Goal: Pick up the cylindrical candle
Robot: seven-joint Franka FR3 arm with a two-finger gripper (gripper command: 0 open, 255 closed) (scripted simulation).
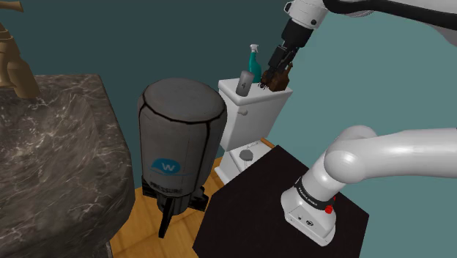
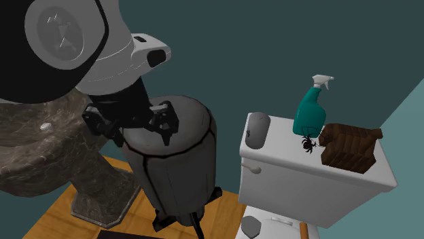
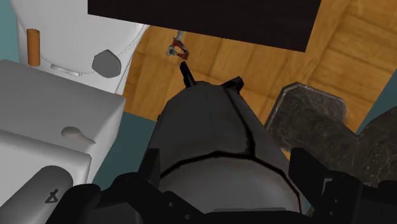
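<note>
The end effector hangs off to the side of the white toilet tank with its fingers apart. The grey candle sits on the tank, near it.

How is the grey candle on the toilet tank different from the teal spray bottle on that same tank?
Colour: the candle is plain grey, while the spray bottle is teal with a white trigger head.
Shape: the candle is a stubby cylinder, while the spray bottle narrows to a neck under its nozzle.
Height: in the shoulder view the spray bottle rises well above the candle.
Both rest on the white toilet tank lid.
</note>
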